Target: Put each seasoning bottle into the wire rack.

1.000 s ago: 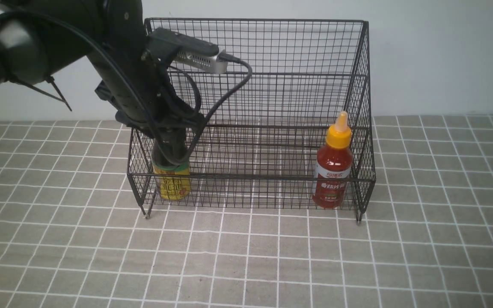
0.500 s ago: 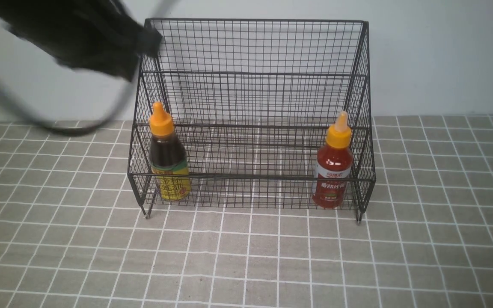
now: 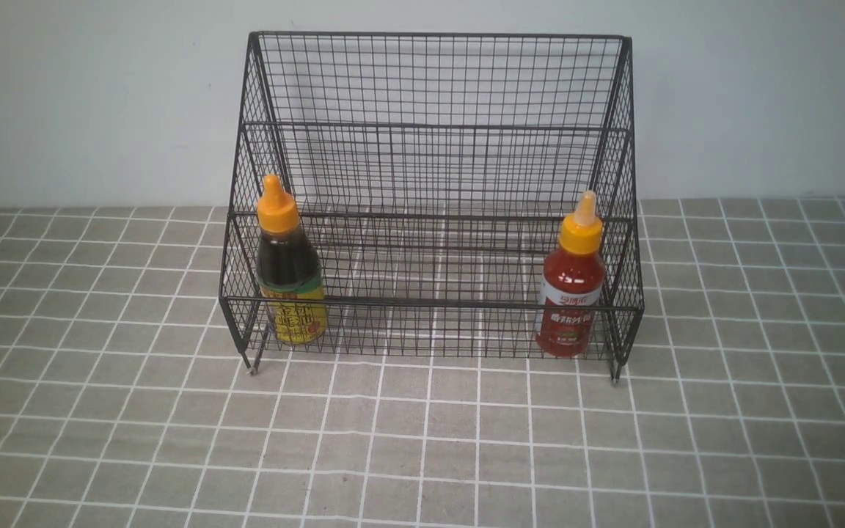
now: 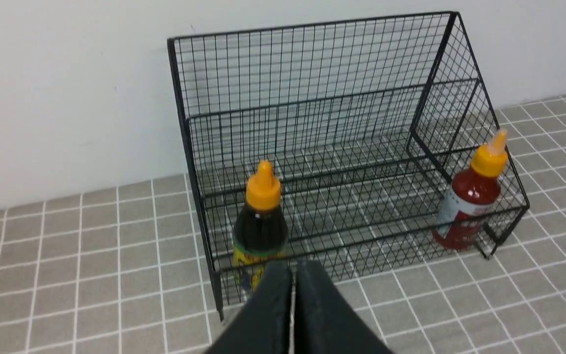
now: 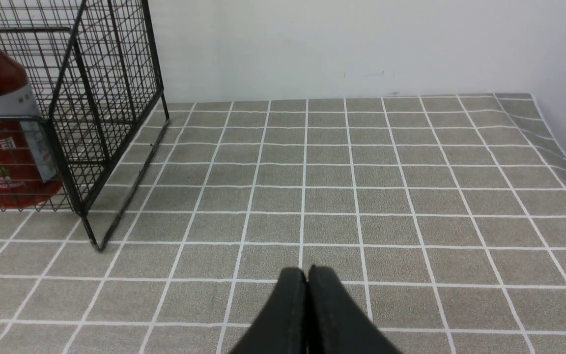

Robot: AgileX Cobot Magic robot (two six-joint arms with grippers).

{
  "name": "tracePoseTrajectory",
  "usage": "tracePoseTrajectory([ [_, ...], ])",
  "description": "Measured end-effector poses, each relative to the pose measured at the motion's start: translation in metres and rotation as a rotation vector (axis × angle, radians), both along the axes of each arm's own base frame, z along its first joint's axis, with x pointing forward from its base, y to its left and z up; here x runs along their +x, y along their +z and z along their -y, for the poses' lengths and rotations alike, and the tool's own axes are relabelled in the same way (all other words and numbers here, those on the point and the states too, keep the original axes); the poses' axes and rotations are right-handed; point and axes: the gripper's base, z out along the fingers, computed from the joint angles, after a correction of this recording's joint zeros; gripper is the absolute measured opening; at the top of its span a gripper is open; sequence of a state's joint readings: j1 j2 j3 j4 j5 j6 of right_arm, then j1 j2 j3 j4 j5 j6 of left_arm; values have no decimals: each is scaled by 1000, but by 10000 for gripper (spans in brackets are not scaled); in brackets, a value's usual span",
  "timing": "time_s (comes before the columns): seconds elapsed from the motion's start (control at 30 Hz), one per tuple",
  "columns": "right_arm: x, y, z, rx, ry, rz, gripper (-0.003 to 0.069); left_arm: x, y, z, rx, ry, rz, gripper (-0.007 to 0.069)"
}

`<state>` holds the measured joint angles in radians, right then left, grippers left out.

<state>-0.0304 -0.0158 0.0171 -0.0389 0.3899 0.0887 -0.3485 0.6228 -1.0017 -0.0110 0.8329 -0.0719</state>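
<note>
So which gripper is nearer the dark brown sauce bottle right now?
Left. The left gripper, jaws shut, hangs high and well off to the left of the dark brown sauce bottle. The right gripper is out past the wire rack, beyond its red-bottle end.

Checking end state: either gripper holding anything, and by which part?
Nothing held. Left gripper and right gripper are shut on nothing. Brown sauce bottle and red sauce bottle stand free in the wire rack.

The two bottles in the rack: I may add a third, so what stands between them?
Nothing: front view shows bare mesh between the brown bottle and the red bottle.
</note>
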Motion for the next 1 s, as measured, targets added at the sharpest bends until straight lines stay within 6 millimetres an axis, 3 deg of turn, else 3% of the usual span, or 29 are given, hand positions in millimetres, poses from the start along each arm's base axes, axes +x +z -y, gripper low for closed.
tracePoseTrajectory([
  [0.23,0,0,0,0,0,0,-15,-40,-48,-15,-7,-1,17,-7],
  [0.4,0,0,0,0,0,0,-15,-58,-56,-21,-22,-1,60,-7],
  [0.67,0,0,0,0,0,0,-15,-60,-62,-22,-27,12,120,-7],
  [0.73,0,0,0,0,0,0,-15,-55,-79,-22,-14,56,186,-7],
  [0.83,0,0,0,0,0,0,-15,-47,-120,-23,6,141,250,-7],
  [0.93,0,0,0,0,0,0,-15,-42,-149,-25,23,188,255,-7],
  [0.97,0,0,0,0,0,0,-15,-42,-148,-25,24,193,260,-7],
  [1.0,0,0,0,0,0,0,-15,-41,-165,-26,33,216,257,-7],
])
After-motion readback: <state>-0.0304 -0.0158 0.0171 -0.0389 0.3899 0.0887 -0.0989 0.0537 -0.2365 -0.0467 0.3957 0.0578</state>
